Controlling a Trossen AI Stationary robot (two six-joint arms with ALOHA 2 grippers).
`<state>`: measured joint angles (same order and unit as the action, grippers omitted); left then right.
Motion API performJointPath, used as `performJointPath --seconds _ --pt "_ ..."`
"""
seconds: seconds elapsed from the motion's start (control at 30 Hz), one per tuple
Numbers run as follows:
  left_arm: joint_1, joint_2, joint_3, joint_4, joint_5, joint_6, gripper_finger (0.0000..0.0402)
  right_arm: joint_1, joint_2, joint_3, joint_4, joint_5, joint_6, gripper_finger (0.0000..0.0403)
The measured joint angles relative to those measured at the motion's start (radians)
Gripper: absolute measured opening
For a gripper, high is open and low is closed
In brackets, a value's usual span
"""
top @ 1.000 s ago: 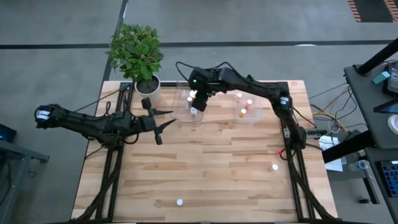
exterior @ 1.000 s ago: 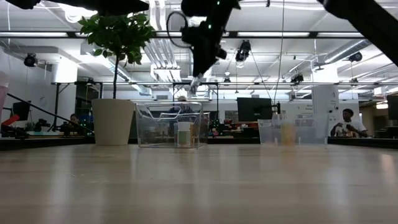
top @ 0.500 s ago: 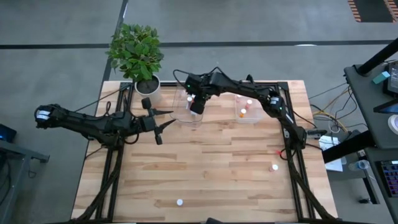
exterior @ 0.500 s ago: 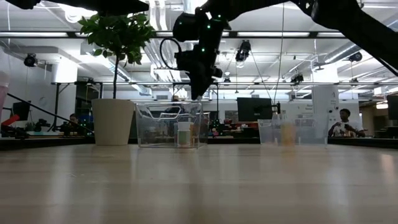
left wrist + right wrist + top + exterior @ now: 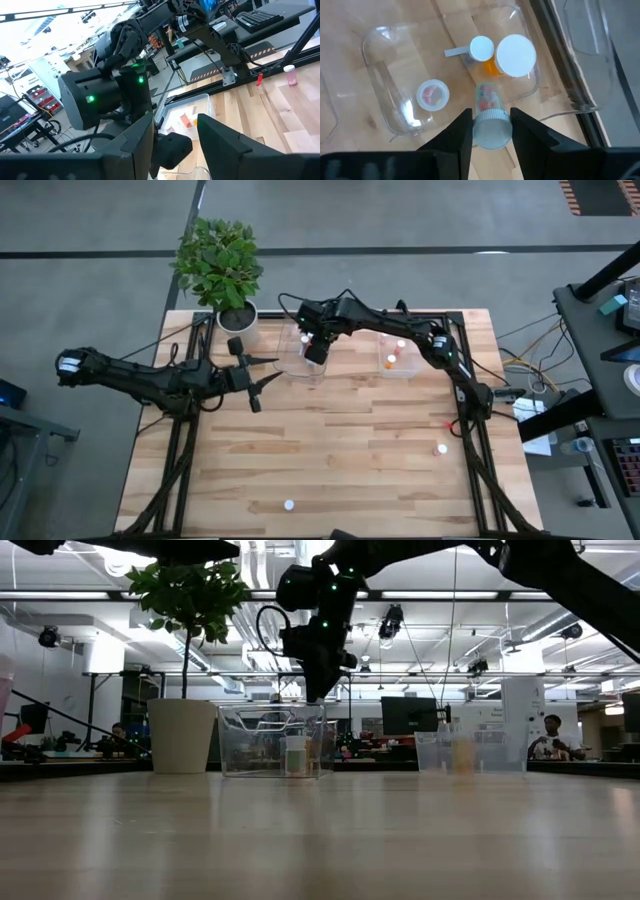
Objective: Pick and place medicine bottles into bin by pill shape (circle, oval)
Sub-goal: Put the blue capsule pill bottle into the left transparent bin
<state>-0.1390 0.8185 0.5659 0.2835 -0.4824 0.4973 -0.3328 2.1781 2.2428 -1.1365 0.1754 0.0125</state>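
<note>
Medicine bottle (image 5: 490, 117): clear, white-capped, pink pills

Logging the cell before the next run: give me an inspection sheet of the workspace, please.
Surface: wooden table, slatted.
Job's things: left tub holds three bottles; one bottle in the right hand above it; right tub holds several; two loose bottles on the table.
Clutter: potted plant at the back left corner.
Grippers: right hand shut on the bottle; left hand open, idle at mid-left.
Cables: black loops along the right arm.
Surroundings: a person at a desk behind.
</note>
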Motion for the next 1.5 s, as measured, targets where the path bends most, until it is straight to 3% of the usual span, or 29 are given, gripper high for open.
performJointPath --seconds 1.17,1.5 --pt "0.000 0.000 0.000 0.000 0.000 0.000 0.0137 -0.002 0.083 -0.003 0.069 0.001 -0.023 0.0112" --pt "0.000 0.000 0.000 -0.001 0.000 0.000 0.0137 -0.002 0.083 -0.020 0.073 0.001 0.010 0.0153"
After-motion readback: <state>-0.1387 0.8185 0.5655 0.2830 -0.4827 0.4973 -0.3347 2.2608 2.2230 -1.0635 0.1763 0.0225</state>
